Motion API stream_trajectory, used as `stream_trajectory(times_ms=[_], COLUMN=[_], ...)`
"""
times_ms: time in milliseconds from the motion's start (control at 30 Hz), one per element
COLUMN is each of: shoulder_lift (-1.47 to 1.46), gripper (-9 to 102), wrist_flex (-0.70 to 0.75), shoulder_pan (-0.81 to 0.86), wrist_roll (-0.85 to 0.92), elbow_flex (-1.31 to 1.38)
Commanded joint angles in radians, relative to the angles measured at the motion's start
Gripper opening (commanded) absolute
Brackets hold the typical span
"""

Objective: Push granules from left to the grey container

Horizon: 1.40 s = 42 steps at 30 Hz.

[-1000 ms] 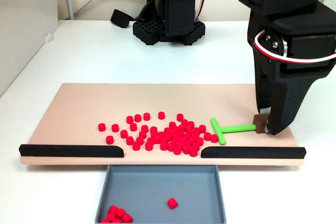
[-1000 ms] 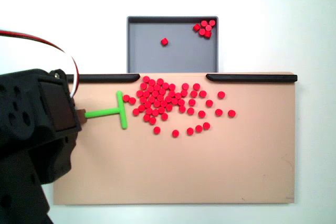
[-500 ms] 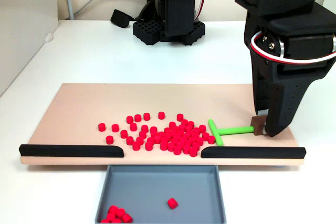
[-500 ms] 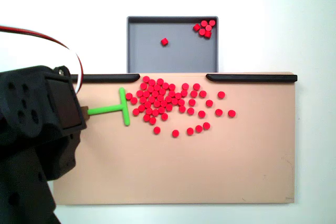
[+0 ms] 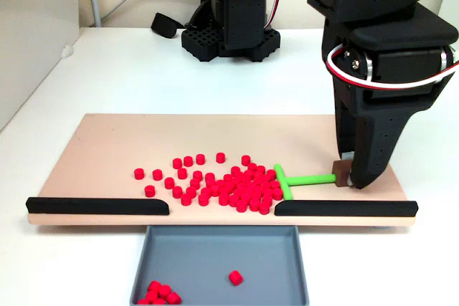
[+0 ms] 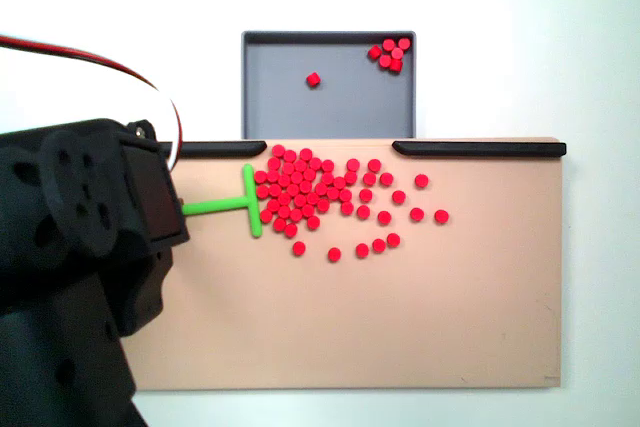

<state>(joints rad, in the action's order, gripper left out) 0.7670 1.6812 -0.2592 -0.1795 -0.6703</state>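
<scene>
Many red granules [image 5: 226, 183] lie bunched on the beige board [image 5: 107, 148], just behind the gap between two black strips; from above the granules [image 6: 320, 192] spread to the right. The grey container [image 5: 215, 256] sits in front of the gap with several granules in its left corner and one apart; seen from above, the container [image 6: 280, 97] holds them at its top right. My gripper [image 5: 347, 178] is shut on the brown end of a green T-shaped pusher stick [image 5: 297, 179]. The stick's crossbar [image 6: 251, 200] touches the pile's edge. My fingertips are hidden from above.
Two black strips [image 5: 97, 206] [image 5: 344, 208] line the board's front edge beside the gap. The black arm base [image 5: 233, 12] stands behind the board with a cable. A grey wall panel [image 5: 32, 34] is at the left. Bare board lies behind the pile.
My gripper has slid the green stick toward the pile. Its crossbar now presses against the granules, and the near ones have packed tighter.
</scene>
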Motion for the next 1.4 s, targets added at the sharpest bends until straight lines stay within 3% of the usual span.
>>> stream_trajectory(times_ms=[0, 1367], shoulder_lift=[-0.002, -0.012], gripper=[0, 0], wrist_flex=[0.005, 0.005], shoulder_pan=[0.015, 0.049], wrist_roll=[0.02, 0.094], elbow_flex=[0.021, 0.021])
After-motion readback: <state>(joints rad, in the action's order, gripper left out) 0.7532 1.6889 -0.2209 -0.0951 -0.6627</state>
